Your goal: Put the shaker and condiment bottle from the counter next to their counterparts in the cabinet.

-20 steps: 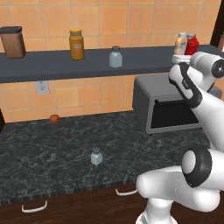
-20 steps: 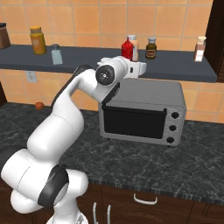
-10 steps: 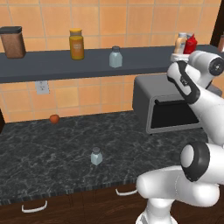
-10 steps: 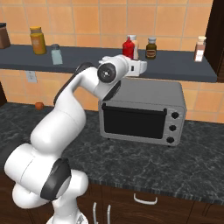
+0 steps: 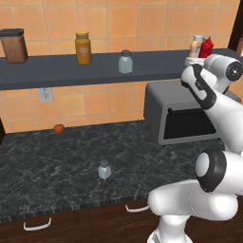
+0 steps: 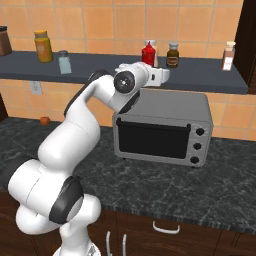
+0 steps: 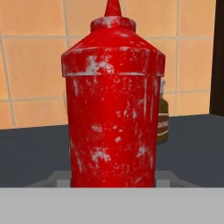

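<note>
Up on the cabinet (image 5: 61,71), going left to right in the left base view, stand a brown canister (image 5: 14,45), an amber jar (image 5: 83,48) and the pale twin shaker (image 5: 125,62). Below, the small shaker (image 5: 104,169) stands alone on the black worktop (image 5: 47,175), with a little orange ball (image 5: 59,128) near the wall behind it. Further right sits the grey microwave (image 5: 182,118). Above it the arm reaches to the shelf, where the red condiment bottle (image 5: 206,47) stands upright just beside the beige bottle (image 5: 196,46). From the hand view the fingers (image 7: 113,179) sit either side of the red bottle's base, closed on it. A dark jar (image 6: 173,55) and a pale bottle (image 6: 228,55) stand further right.
</note>
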Tool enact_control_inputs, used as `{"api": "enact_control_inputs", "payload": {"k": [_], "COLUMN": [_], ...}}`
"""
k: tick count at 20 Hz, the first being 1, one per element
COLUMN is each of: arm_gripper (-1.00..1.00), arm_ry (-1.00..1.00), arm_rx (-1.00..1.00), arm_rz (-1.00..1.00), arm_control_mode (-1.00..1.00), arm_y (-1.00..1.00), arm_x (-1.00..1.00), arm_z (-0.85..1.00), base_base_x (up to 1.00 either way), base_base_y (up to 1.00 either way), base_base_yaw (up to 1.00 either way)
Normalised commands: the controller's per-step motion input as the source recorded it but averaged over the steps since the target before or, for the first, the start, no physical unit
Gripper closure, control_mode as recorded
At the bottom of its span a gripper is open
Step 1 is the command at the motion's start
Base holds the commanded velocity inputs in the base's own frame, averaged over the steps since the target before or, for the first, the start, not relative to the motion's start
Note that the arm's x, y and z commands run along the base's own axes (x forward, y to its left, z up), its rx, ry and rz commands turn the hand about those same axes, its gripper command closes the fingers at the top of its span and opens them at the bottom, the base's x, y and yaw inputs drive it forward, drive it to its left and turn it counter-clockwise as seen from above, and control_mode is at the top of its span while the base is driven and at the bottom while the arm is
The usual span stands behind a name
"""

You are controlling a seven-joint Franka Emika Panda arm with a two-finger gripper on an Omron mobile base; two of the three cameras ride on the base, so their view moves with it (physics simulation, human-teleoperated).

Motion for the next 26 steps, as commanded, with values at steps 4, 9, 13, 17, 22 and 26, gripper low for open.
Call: {"api": "enact_control_inputs", "payload": {"k": [4, 9, 13, 17, 22, 26], "arm_gripper": [-1.00, -1.00, -1.00, -1.00, -1.00, -1.00], "arm_ry": [-0.01, -0.01, -0.01, -0.03, -0.01, 0.00], "arm_rx": [0.01, 0.00, 0.00, 0.01, 0.03, 0.03], "arm_rz": [0.00, -0.01, -0.01, -0.02, -0.04, 0.00], "arm_control_mode": [-1.00, -1.00, -1.00, -1.00, -1.00, -1.00], "arm_y": [-0.08, -0.06, -0.01, -0.03, -0.05, -0.25], "arm_x": [0.00, 0.00, 0.00, 0.00, -0.14, -0.62], "arm_z": [-0.07, -0.12, -0.12, 0.00, 0.00, 0.00], "base_base_x": [0.00, 0.00, 0.00, 0.00, 0.00, 0.00], "base_base_y": [0.00, 0.00, 0.00, 0.00, 0.00, 0.00], "base_base_yaw": [0.00, 0.00, 0.00, 0.00, 0.00, 0.00]}}
